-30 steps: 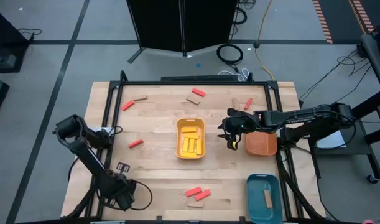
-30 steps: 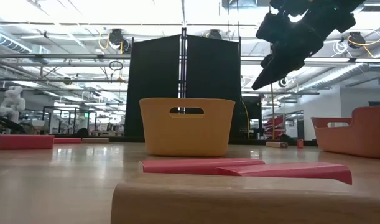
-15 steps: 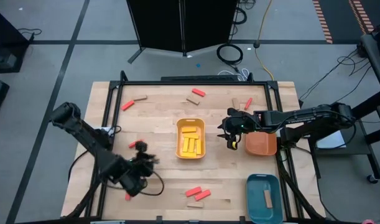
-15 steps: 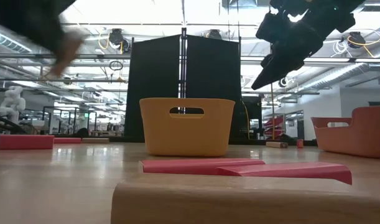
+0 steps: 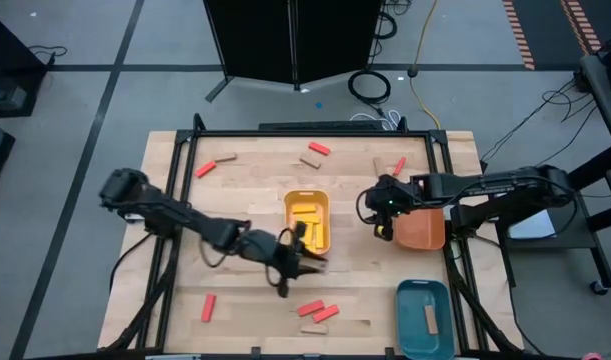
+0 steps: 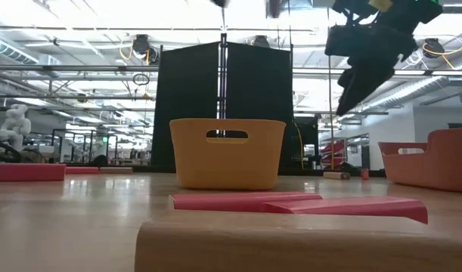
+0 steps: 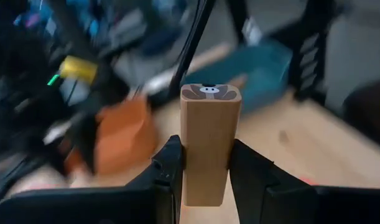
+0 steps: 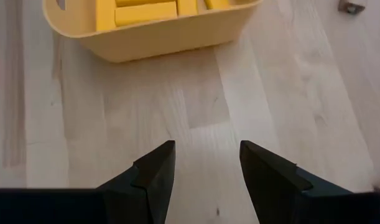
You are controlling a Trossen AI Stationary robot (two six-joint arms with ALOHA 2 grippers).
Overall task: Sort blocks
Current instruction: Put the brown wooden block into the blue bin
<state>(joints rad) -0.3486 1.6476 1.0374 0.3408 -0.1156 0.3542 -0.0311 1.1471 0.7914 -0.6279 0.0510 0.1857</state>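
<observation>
The left gripper (image 7: 205, 171) holds a plain tan wooden block (image 7: 208, 143) upright between its two fingers; the block is flat and rectangular with rounded edges and a small dark mark on its top end. In the high view this gripper (image 5: 290, 262) is above the table, near the lower left corner of the yellow tray (image 5: 288, 215), which contains yellow blocks (image 5: 307, 228). The right gripper (image 8: 205, 171) is empty with its fingers apart, over bare wood just beside the orange tray (image 5: 425, 232).

A grey floor (image 5: 85, 60) crossed by dark lines is seen around the table. A black partition (image 6: 223, 106) stands behind, under bright ceiling lights (image 6: 178, 11).
</observation>
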